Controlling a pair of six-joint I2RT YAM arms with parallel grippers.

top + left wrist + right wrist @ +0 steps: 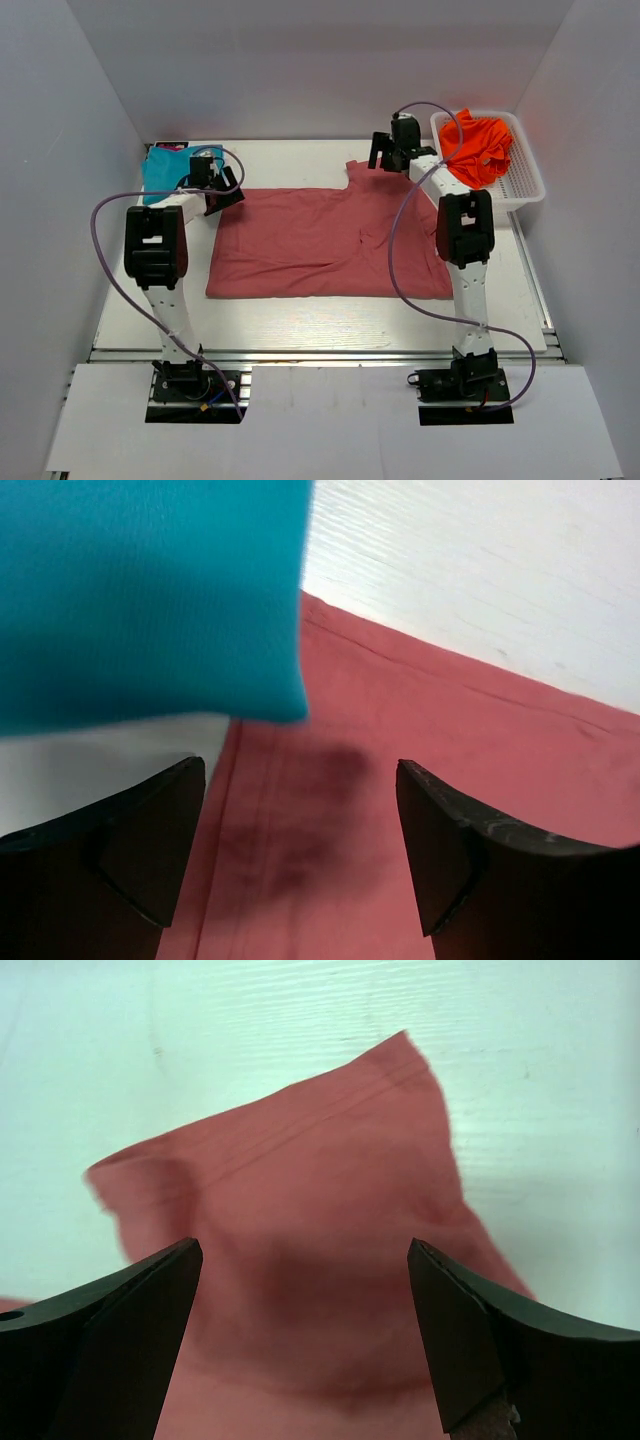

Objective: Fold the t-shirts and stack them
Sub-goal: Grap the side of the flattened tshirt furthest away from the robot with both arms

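Here, spread flat at centre frame: salmon t-shirt (330,240). Upper left, teal t-shirt (165,170); upper right, orange t-shirt (482,150) in basket (530,185). Left gripper (228,200) and right gripper (388,158) gaping wide, empty, over salmon cloth.

Left arm (155,245): base at the lower left of the overhead frame, elbow block raised at left of centre, forearm reaching toward the upper right. Left gripper (222,195) sits at centre left, angled downward. In the left wrist view, the left gripper (300,768) has its two dark fingers (150,840) spread wide at the bottom corners.

Right arm (465,230): base at the lower right, elbow block at right of centre, forearm reaching to the upper left. Right gripper (390,152) sits at upper centre. In the right wrist view, the right gripper (303,1247) shows its jaws equally parted.
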